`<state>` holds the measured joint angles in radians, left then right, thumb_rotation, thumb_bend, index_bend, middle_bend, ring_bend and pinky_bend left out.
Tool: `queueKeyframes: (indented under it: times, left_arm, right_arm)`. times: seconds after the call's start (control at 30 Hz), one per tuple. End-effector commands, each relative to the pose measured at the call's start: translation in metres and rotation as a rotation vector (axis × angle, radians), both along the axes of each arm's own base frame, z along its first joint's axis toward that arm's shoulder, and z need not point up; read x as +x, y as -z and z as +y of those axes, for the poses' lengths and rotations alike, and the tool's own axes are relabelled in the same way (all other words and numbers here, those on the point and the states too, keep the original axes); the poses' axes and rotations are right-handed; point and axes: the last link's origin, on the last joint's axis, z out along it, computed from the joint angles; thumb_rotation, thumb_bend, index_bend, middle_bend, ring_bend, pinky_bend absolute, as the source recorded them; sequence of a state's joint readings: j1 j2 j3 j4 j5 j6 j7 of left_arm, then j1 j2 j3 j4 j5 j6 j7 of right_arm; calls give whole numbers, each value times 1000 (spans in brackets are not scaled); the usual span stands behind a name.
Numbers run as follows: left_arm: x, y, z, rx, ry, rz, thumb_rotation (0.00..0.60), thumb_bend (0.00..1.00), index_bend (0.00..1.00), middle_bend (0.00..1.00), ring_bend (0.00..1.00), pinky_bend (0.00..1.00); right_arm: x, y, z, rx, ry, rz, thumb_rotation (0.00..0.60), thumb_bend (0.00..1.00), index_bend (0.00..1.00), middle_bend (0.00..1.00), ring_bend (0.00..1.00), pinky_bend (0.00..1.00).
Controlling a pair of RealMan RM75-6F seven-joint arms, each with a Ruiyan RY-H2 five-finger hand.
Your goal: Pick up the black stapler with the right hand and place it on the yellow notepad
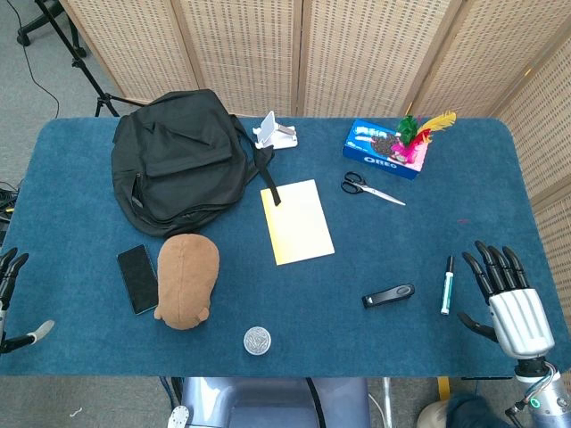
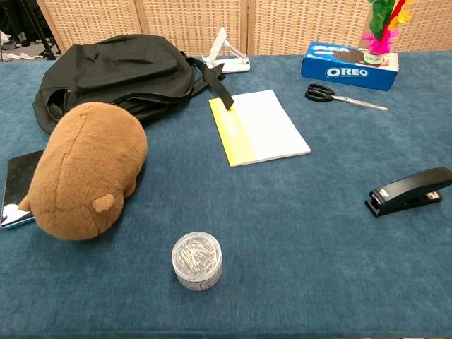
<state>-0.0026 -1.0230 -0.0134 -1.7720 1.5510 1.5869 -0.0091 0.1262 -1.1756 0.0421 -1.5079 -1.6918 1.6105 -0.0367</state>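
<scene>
The black stapler [image 1: 389,295] lies flat on the blue table toward the front right; the chest view shows the stapler [image 2: 410,191] at its right edge. The yellow notepad [image 1: 296,221] lies in the middle of the table, and a backpack strap rests on its far corner; in the chest view the notepad [image 2: 258,127] lies past the centre. My right hand [image 1: 508,297] hovers over the table's right front corner with fingers spread and nothing in it, well right of the stapler. My left hand [image 1: 11,299] shows only partly at the left edge, fingers apart, holding nothing.
A marker [image 1: 446,285] lies between the stapler and my right hand. A black backpack [image 1: 178,159], a brown plush toy [image 1: 186,279], a phone [image 1: 138,278] and a round tin of clips [image 1: 257,341] occupy the left and front. Scissors [image 1: 369,188], an Oreo box [image 1: 385,148] and a white stand [image 1: 274,133] sit at the back.
</scene>
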Motion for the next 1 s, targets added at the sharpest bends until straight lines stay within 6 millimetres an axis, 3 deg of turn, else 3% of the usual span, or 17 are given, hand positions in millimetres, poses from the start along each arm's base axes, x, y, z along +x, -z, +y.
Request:
queueKeyframes:
  times: [0.03, 0.33, 0.57, 0.77, 1.0]
  left_arm:
    - [0, 0, 0, 0, -1, 0, 600, 0, 0, 0, 0, 0]
    - [-1, -1, 3, 0, -3, -7, 600, 0, 0, 0, 0, 0]
    - [-5, 0, 11, 0, -33, -3, 600, 0, 0, 0, 0, 0]
    - [-8, 0, 16, 5, -50, -5, 600, 0, 0, 0, 0, 0]
    - [-10, 4, 20, 1, -70, 2, 600, 0, 0, 0, 0, 0]
  right_arm:
    - [-1, 1, 0, 7, 6, 5, 600, 0, 66, 0, 0, 0]
    - [3, 6, -5, 70, -33, -37, 600, 0, 66, 0, 0, 0]
    - [12, 25, -28, 225, -181, 50, 600, 0, 114, 11, 0, 0]
    - [12, 37, -41, 326, -195, 143, 600, 0, 118, 26, 0, 0]
    - [3, 68, -55, 438, -147, 209, 600, 0, 127, 32, 0, 1]
